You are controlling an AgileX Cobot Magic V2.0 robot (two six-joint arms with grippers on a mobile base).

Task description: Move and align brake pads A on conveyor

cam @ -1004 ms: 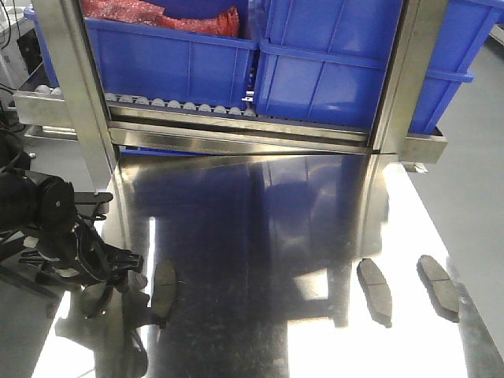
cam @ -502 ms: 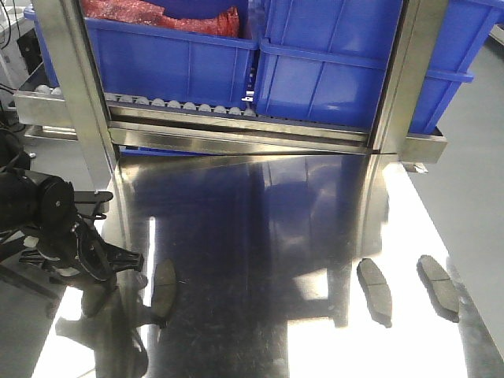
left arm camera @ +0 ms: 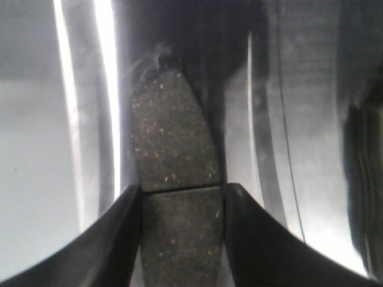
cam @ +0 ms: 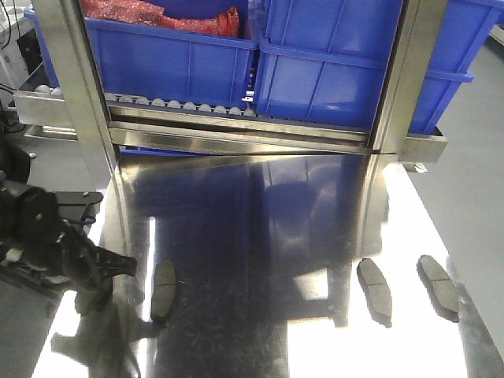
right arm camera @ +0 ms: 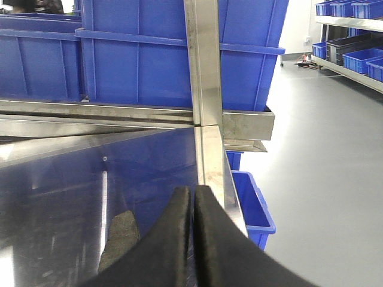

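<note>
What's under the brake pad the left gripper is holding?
Shiny steel table shows around the brake pad clamped in the left gripper. Directly beneath is covered; whether the pad touches it cannot be told.

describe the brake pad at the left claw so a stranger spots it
Find the shiny steel table below blue bins. At its left edge the left claw flanks one brake pad at its groove. Three other pads lie bare; only this one sits between black fingers.

Right gripper (right arm camera: 192, 194): two dark fingers pressed together, nothing between them.
Brake pad (right arm camera: 119, 236): grey, speckled, lying just left of the fingers.
Worktop (right arm camera: 72, 173): mirror-like steel, carrying the pad.
Crates (right arm camera: 137, 54): blue, behind a steel post (right arm camera: 202, 60).
</note>
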